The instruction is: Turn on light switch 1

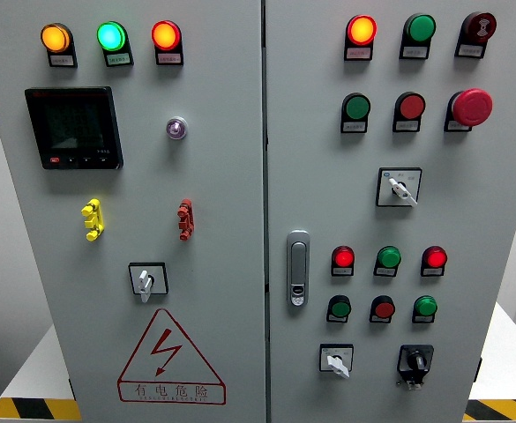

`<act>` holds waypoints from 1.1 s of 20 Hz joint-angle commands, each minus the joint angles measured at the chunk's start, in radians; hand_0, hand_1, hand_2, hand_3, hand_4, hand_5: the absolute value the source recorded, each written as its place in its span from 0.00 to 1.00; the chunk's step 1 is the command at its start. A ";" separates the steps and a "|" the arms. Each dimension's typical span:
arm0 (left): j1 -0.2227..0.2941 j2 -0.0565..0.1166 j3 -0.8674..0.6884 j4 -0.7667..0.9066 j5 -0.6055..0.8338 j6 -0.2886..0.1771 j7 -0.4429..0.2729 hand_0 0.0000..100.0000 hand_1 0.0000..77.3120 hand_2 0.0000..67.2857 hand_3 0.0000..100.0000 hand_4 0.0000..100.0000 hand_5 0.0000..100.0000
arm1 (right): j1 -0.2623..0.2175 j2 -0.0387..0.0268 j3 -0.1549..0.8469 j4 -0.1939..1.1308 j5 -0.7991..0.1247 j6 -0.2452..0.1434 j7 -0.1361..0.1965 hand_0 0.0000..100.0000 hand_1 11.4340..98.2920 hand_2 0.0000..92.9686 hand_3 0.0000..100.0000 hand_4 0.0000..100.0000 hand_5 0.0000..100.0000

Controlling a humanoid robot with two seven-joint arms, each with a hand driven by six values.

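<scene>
A grey electrical cabinet fills the head view, with a left door (213, 176) and a right door (496, 203). On the left door a yellow toggle switch (93, 219) and a red toggle switch (185, 219) sit side by side, above a white rotary selector (146, 280). The right door carries a rotary selector (400, 187), a lower white selector (336, 359) and a black knob (415, 361). No label shows which one is switch 1. Neither of my hands nor arms is in the picture.
Orange (55, 38), green (111, 36) and red (165, 35) lamps glow at the top left, above a dark meter display (73, 128). A red mushroom stop button (472, 107), several push buttons and a door handle (298, 268) sit on the right door. A warning triangle (170, 357) is low on the left door.
</scene>
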 commanded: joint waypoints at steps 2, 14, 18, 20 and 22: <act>0.000 0.002 -0.005 -0.001 0.001 0.004 -0.001 0.00 0.00 0.01 0.00 0.00 0.00 | 0.000 0.0003 0.000 0.000 0.000 0.000 0.000 0.00 0.10 0.00 0.20 0.19 0.10; -0.005 0.015 -0.015 -0.005 0.005 0.002 0.001 0.00 0.00 0.01 0.00 0.00 0.00 | 0.000 0.0003 0.000 0.001 0.000 0.000 0.000 0.00 0.10 0.00 0.20 0.19 0.10; -0.002 0.015 -0.068 -0.004 0.028 0.004 0.004 0.00 0.00 0.01 0.00 0.00 0.00 | 0.000 0.0003 0.000 0.000 0.000 0.000 0.000 0.00 0.10 0.00 0.20 0.19 0.10; -0.002 0.015 -0.164 -0.005 0.120 0.004 0.018 0.00 0.00 0.01 0.00 0.00 0.00 | 0.000 -0.0012 0.000 0.001 0.000 0.000 0.000 0.00 0.10 0.00 0.20 0.19 0.10; -0.002 0.015 -0.348 -0.008 0.304 0.002 0.019 0.00 0.00 0.01 0.00 0.00 0.00 | 0.000 0.0003 0.000 0.000 0.000 0.000 0.000 0.00 0.10 0.00 0.20 0.19 0.10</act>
